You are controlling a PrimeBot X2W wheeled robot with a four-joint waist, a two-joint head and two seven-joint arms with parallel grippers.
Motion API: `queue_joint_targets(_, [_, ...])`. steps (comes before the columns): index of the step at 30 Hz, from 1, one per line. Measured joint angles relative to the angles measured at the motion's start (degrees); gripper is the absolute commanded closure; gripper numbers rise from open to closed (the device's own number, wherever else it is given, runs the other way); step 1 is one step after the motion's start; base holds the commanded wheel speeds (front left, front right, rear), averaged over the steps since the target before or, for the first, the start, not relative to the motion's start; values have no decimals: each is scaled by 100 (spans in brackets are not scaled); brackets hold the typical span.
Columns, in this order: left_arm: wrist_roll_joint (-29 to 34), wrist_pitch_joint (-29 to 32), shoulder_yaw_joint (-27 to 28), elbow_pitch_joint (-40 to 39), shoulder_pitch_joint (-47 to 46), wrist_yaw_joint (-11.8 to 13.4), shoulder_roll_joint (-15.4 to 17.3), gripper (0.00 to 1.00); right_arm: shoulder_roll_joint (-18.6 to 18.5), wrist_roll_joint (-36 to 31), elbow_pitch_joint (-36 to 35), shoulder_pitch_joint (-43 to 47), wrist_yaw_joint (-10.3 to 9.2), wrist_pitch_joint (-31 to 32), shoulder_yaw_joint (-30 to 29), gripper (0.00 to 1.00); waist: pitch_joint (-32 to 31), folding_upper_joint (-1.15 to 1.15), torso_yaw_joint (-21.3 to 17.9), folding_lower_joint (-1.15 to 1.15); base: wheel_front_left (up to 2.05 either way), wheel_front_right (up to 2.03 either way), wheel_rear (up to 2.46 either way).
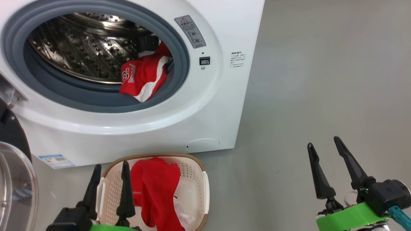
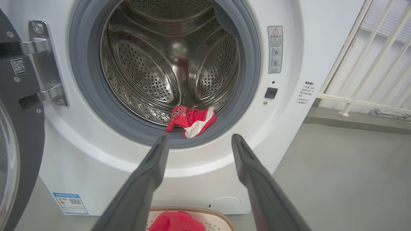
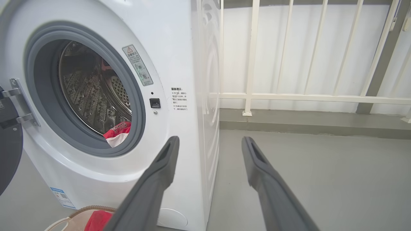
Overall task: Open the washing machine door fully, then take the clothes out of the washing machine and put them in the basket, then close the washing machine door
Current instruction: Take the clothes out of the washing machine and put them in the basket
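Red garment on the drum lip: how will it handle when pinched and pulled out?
Likely floppy: the red garment lies crumpled in folds, so it should drape and trail from a pinch. Probably light: thin fabric, small bundle. It may drag on the grey gasket, since it lies across that lip.

I'm in a laundry corner, utility-balcony type: a white front-load washing machine point(image 1: 208, 106) stands directly on a bare grey floor point(image 1: 321, 80). Past the washing machine's right side as I face it, a white barred railing point(image 3: 305, 96) runs along a low grey kerb point(image 3: 305, 123), with a pale surface behind the bars. Just in front of the washing machine a cream laundry basket point(image 1: 192, 175) sits on the floor holding red clothes point(image 1: 154, 186), and a warning sticker point(image 2: 275, 49) is right of the drum opening.
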Motion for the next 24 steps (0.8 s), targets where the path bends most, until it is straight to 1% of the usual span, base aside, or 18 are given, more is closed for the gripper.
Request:
queue_joint_targets(10, [-4, 0, 18, -12, 284, 102, 43, 0, 14, -86, -49, 201, 0, 1, -116, 0, -215, 0, -57, 0, 0, 0, 0])
queue_joint_targets(17, [5, 23, 5, -64, 466, 244, 54, 0, 30, -108, -49, 321, 0, 1, -148, 0, -386, 0, -100, 0, 0, 0, 0])
queue_joint_targets(24, [15, 52, -11, -143, 483, 294, 75, 0, 34, -97, -52, 444, 0, 1, -148, 0, -425, 0, -101, 0, 0, 0, 0])
